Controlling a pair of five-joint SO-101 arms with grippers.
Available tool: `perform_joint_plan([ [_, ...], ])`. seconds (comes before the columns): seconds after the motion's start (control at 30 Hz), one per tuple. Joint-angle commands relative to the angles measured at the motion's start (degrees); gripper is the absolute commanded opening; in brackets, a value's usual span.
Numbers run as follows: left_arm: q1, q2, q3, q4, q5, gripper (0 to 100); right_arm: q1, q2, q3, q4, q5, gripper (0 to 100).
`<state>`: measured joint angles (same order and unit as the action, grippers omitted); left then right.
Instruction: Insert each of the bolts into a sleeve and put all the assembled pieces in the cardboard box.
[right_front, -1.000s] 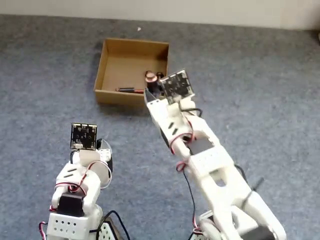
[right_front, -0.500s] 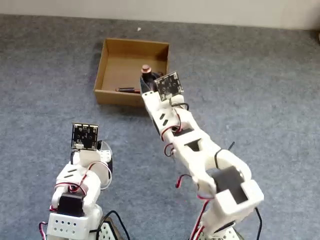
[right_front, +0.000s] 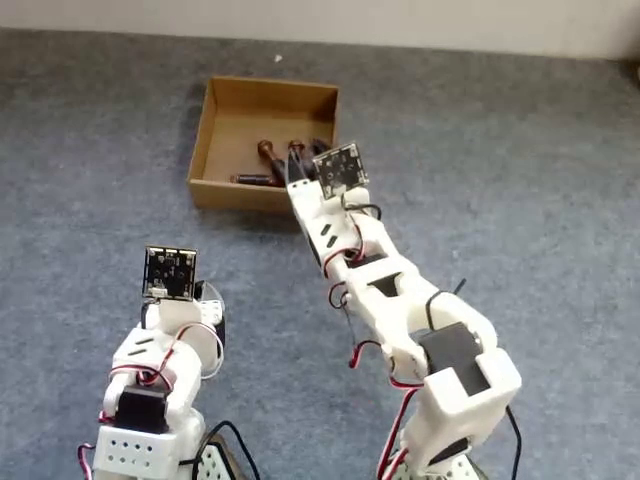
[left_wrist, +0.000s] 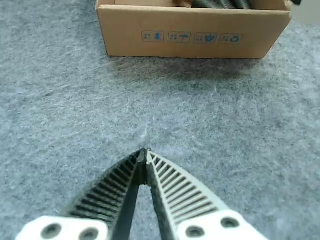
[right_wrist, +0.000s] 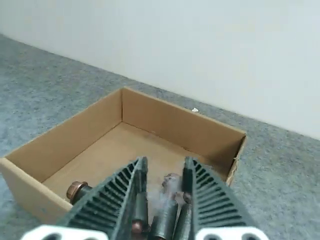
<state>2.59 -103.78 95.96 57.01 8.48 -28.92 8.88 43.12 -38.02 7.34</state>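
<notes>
Perhaps four dark, copper-headed cylinders are held in the cardboard box. The right gripper is parted above them; the left gripper is closed over fuzzy carpet.

Two white plastic arms, the left arm and the right arm, carry black motor blocks, looping red, black and white cables and square black circuit boards at the wrists, the left gripper pairing one black ribbed finger with one white.
</notes>
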Motion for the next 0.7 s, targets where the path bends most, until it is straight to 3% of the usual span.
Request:
perform_joint_plan([
  [0.0, -0.75, -0.31, 1.19, 0.18, -0.7, 1, 0.57, -10.42, 3.38, 1.1, -0.09, 0.2],
  [0.33, -0.75, -0.31, 1.19, 0.18, -0.7, 1, 0.75, -42.24, 20.35, 26.95, -0.35, 0.5],
  [0.67, -0.75, -0.31, 1.19, 0.18, -0.7, 1, 0.84, -73.1, 42.07, 37.67, -0.35, 0.5],
])
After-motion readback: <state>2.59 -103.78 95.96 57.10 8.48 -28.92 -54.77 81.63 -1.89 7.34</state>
